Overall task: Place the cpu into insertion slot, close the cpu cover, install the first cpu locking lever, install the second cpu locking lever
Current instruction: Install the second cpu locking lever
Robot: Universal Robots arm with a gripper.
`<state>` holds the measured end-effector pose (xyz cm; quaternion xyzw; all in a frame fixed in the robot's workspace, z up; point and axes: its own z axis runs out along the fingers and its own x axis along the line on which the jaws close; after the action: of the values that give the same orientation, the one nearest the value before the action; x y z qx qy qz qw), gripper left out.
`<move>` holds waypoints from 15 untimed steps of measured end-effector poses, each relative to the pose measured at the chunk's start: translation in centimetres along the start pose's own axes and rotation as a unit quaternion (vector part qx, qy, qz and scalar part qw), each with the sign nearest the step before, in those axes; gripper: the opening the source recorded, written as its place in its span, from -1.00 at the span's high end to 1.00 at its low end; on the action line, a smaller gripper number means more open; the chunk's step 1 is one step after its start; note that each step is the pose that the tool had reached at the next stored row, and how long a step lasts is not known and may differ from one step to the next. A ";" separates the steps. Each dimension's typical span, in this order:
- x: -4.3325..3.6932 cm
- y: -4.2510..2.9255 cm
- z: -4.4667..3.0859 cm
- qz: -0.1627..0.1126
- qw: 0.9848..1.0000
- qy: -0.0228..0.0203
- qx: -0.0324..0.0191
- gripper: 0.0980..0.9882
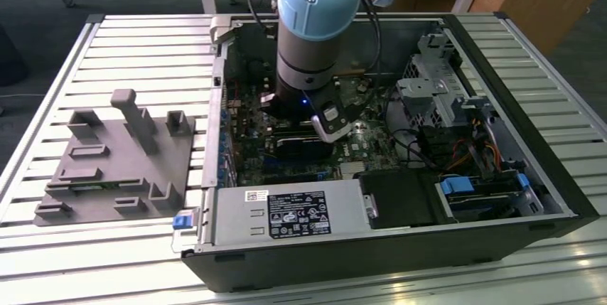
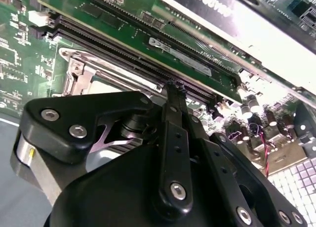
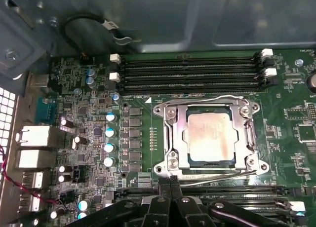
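1. Where things sit: in the first wrist view the cpu [image 3: 209, 136] is already down in the insertion slot [image 3: 183, 138], dull silver top facing up, and the cpu cover [image 3: 207, 107] looks folded flat over it, its frame around the chip's edges.

2. Gripper [image 3: 171, 179]: jaws pinched together with nothing between them that I can see, tips just beside the thin wire locking lever [image 3: 217, 174] along the near edge of the socket. Touching the wire or just shy of it? Can't tell.

3. Handling guess: that lever is thin springy steel wire, stiff until it suddenly isn't, and slick. I'd push on the straight run near its free end rather than try to pinch it. The chip and the pins under it are the fragile bits, so no pressing on the metal top.

4. The cover is thin sheet metal and light, and should only take load along its frame.

5. Hard to make out: in the second wrist view the gripper's [image 2: 174, 85] own body blocks most of the socket, so only a corner of the frame [image 2: 79, 69] shows.

6. In the exterior view the robot arm [image 1: 313, 28] stands right over the motherboard [image 1: 249, 150] inside the PC case [image 1: 379, 248], hiding the socket. Whether either lever is hooked under its catch, I honestly can't say.
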<state>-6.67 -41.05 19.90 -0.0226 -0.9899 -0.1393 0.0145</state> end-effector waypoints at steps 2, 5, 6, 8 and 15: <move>0.04 -0.03 0.10 0.000 1.000 0.000 -0.002 0.98; 0.06 -0.06 0.22 0.000 1.000 0.000 -0.007 0.98; 0.05 -0.08 0.28 0.000 1.000 0.000 -0.010 0.98; 0.06 -0.11 0.39 0.000 1.000 0.001 -0.016 0.98; 0.16 -0.27 0.92 -0.001 1.000 0.001 -0.026 0.98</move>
<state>-6.87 -41.04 18.95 -0.0222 -0.9859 -0.1652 0.0150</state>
